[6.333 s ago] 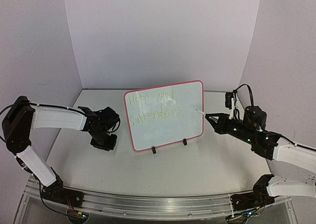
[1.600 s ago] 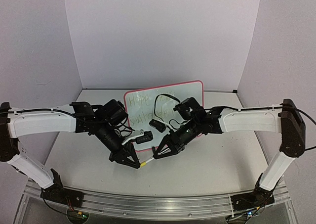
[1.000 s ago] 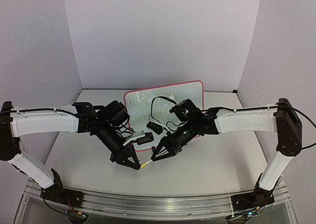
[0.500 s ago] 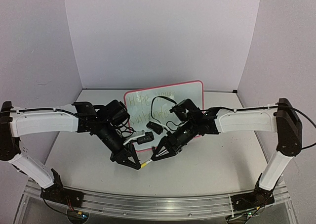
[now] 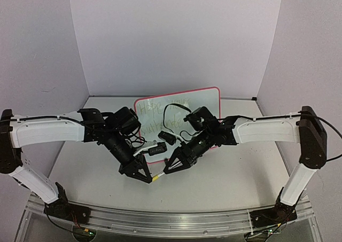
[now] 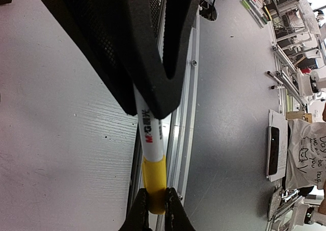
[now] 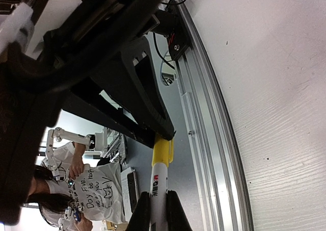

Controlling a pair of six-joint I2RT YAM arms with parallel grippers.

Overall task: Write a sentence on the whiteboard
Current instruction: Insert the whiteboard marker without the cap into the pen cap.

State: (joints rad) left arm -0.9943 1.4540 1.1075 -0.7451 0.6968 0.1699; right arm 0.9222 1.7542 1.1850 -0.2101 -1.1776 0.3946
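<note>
Pale lilac backdrop walls (image 5: 176, 39) are enclosing a white tabletop (image 5: 235, 172) w/ an aluminium rail (image 5: 160, 219) running along its near edge. Small white whiteboard w/ red-pink frame (image 5: 206, 100) is standing upright at back centre; both arms are crossing in front, covering its lower part & feet. Faint yellow-green handwritten sentence (image 5: 151, 107) is showing only in part, barely legible. Left gripper (image 6: 155, 213) is pinching the yellow cap (image 6: 154, 177) of a white marker pen (image 6: 149, 131); right gripper (image 7: 158, 213) is clamping its barrel. Wrist views are catching a person in a printed white T-shirt (image 7: 97, 195) beyond the rail, face cut off
</note>
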